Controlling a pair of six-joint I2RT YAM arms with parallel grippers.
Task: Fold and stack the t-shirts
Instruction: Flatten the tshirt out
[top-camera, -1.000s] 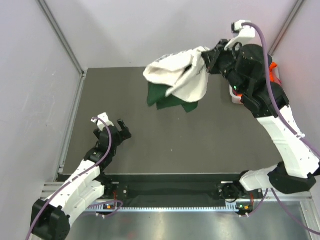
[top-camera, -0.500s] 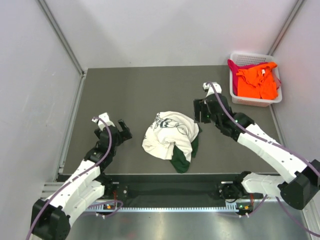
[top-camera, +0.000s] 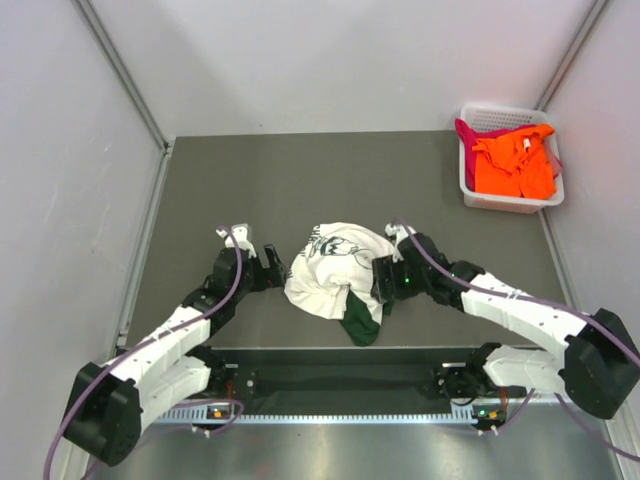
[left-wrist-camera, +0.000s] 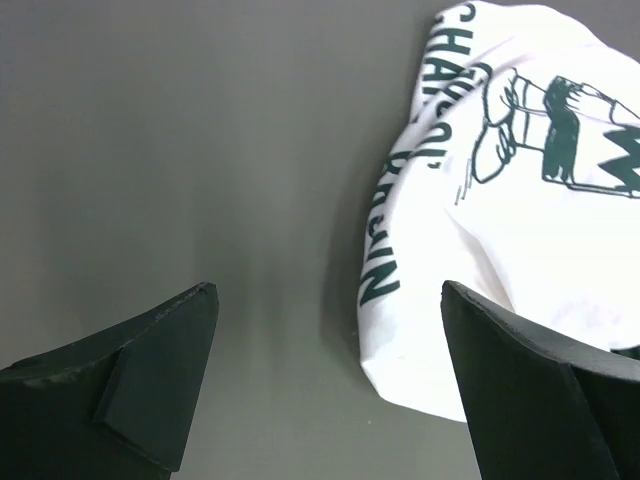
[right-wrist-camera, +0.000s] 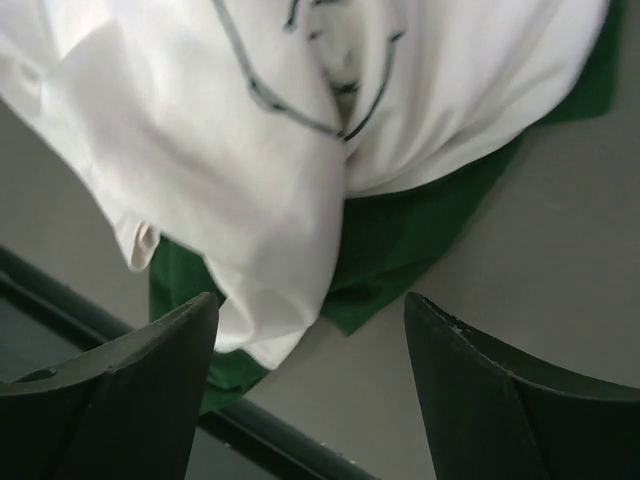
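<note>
- The white t-shirt (top-camera: 335, 268) is lying crumpled in a loose heap on the dark table (top-camera: 250, 180). Its black lettering and cartoon print are facing up.
- Dark green cloth from the same shirt is poking out under the heap's near edge and along its right side.
- The left gripper (top-camera: 277, 272) is sitting just beside the white t-shirt's left edge, low over the table.
- In the left wrist view, the left gripper (left-wrist-camera: 328, 300) is holding its fingers wide apart with bare tabletop between them. The white t-shirt (left-wrist-camera: 520, 250) is reaching in from the right, next to the right finger, and nothing is being gripped.
- The right gripper (top-camera: 382, 285) is hovering at the white t-shirt's right edge, over the green cloth.
- In the right wrist view, the right gripper (right-wrist-camera: 310, 305) is also spreading its fingers apart. A fold of the white t-shirt (right-wrist-camera: 250, 150) and green fabric are lying below the gap, and neither finger is pinching the cloth.
- Well apart from the white t-shirt, toward the far right corner, a white lattice basket (top-camera: 510, 203) is standing on the table.
- An orange t-shirt (top-camera: 515, 165) is filling most of that basket, and a magenta t-shirt (top-camera: 468, 135) is draping over its left rim.
</note>
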